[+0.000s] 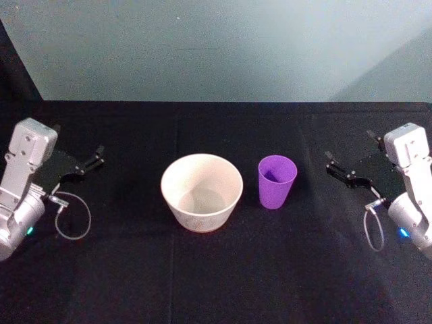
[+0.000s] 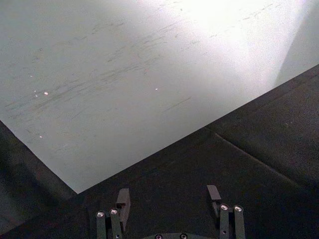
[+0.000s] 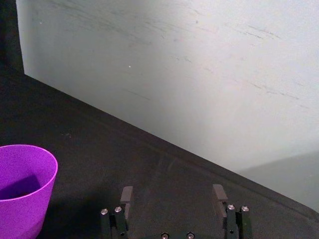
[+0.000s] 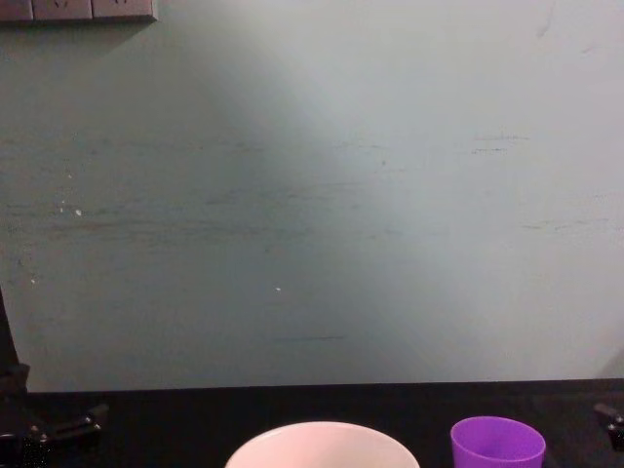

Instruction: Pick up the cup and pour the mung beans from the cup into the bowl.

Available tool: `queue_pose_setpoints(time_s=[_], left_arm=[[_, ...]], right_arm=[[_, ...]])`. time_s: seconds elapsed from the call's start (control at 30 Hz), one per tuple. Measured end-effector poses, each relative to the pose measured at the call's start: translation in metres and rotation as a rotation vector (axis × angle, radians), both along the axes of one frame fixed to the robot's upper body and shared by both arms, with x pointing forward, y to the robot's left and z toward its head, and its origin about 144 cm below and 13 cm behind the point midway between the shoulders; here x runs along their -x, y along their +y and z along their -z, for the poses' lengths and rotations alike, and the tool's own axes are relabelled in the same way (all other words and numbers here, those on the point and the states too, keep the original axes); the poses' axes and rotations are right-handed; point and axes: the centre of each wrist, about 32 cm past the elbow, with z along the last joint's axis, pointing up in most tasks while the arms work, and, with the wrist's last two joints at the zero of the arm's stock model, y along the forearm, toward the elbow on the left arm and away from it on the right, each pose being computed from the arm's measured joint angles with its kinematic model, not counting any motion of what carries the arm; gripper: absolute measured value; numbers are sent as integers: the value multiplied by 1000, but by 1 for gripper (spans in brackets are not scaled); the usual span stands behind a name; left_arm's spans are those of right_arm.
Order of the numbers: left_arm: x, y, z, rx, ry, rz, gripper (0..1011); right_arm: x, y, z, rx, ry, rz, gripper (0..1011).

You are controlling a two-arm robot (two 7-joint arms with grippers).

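Purple plastic marks the cup [image 1: 277,181], which stands upright on the black counter [image 1: 216,277]. It is just beside the white bowl [image 1: 202,217], on the bowl's right, with a narrow gap between them. Both sit near the middle of the counter. The bowl is upright too, and its mouth is much wider than the cup's. The inside of the cup lies partly in shadow, so we cannot tell what, if anything, it holds.

We see the left claw [image 1: 99,156] at the left side of the counter, well apart from the bowl. Its jaws stand wide apart and hold nothing. In the left wrist view they hang over bare counter, facing the pale wall [image 1: 216,47].

The right claw [image 1: 330,163] sits at the right side of the counter, near the cup but not touching it. Its jaws are also spread wide and empty. In the right wrist view we find the cup off to one side of the jaws, not between them.

In the chest view the tops of the bowl and cup show at the lower edge, with the cup to the right.
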Motion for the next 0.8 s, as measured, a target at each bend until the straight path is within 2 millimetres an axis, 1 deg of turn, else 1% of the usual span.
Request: queue_pose_setpoints(time_s=[0.8], left_arm=[[0,0,0,0,0,0,1000]], right_arm=[[0,0,0,0,0,0,1003]])
